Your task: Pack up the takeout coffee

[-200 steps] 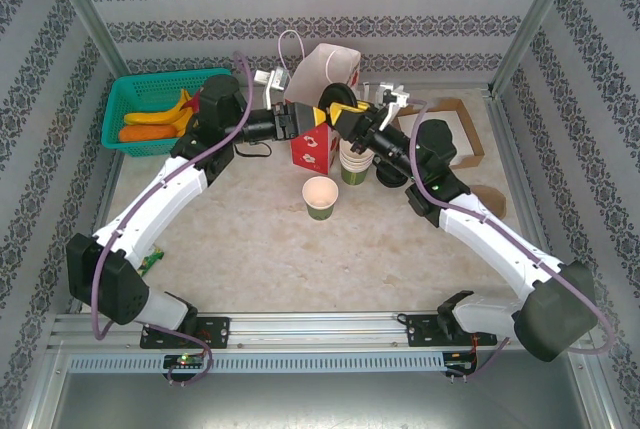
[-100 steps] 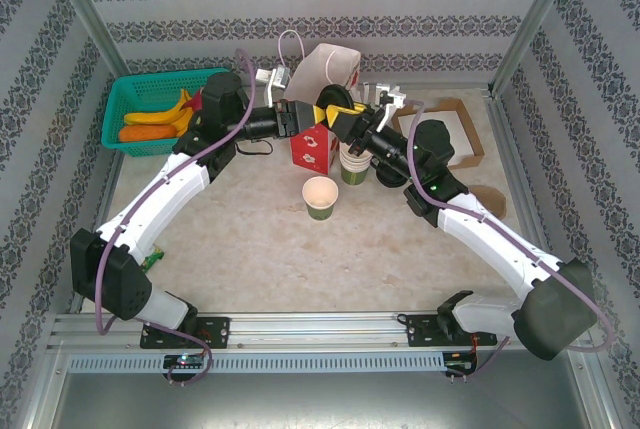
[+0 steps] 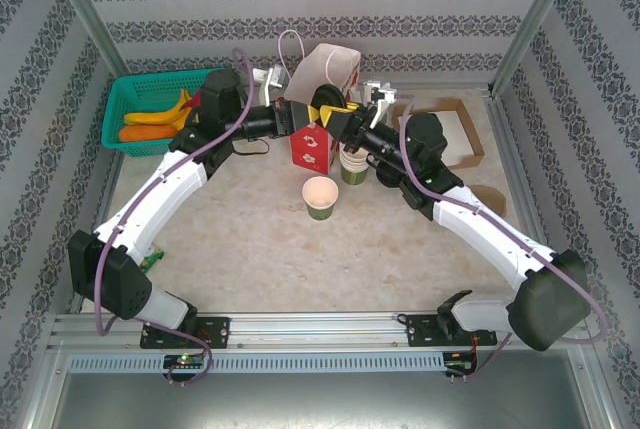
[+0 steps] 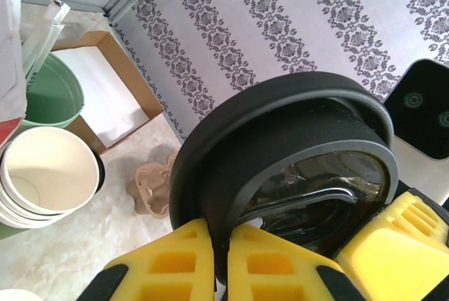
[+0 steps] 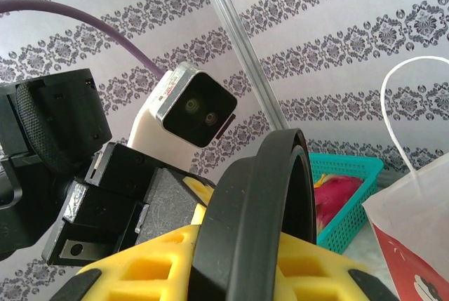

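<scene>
We see the left gripper [image 4: 219,236] from 9 o'clock and the right gripper [image 5: 242,245] from 3 o'clock both pinching the black lid [image 4: 280,146] by the bag [image 3: 318,147], at the table's 12 o'clock. A lidless cup [image 3: 320,196] stands at the bag's 6 o'clock.

The left arm [image 3: 165,189] and right arm [image 3: 480,234] are stretched toward the far middle, with the wrists set nearly tip to tip. The left gripper [image 4: 219,248] is clamped on the rim of a black lid [image 4: 280,139]. The right gripper [image 5: 238,262] is closed on the same lid from the right.
</scene>
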